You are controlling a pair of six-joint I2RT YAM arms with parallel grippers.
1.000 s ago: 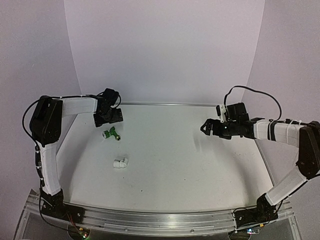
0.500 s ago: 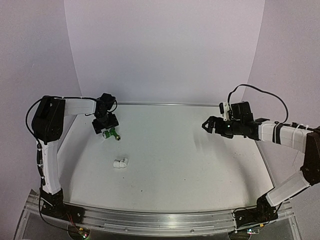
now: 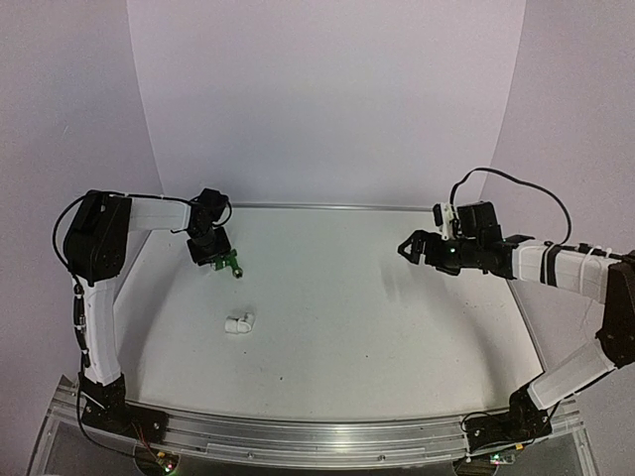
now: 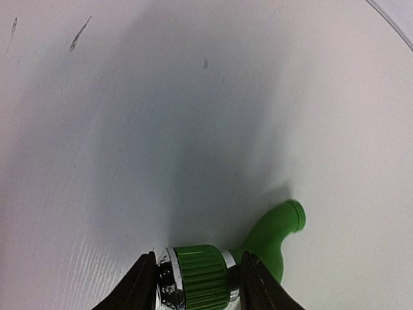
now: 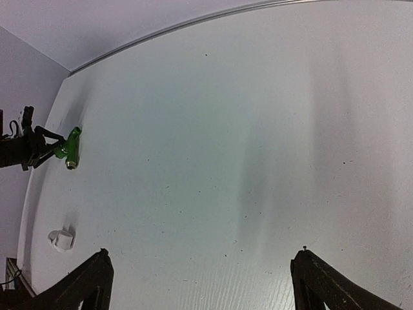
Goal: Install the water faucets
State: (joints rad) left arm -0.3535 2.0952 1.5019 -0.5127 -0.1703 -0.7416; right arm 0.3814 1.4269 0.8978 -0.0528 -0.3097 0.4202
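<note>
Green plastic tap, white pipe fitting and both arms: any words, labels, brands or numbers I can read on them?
None. No legible text shows on the green plastic tap, the white stubby plastic pipe fitting, the left gripper holding the tap, or the right gripper.

Even bright light, soft shadows, wrist views bowed at edges

A white table with faint scuff marks meets a pale lilac backdrop, with a metal rail along its near edge.
</note>
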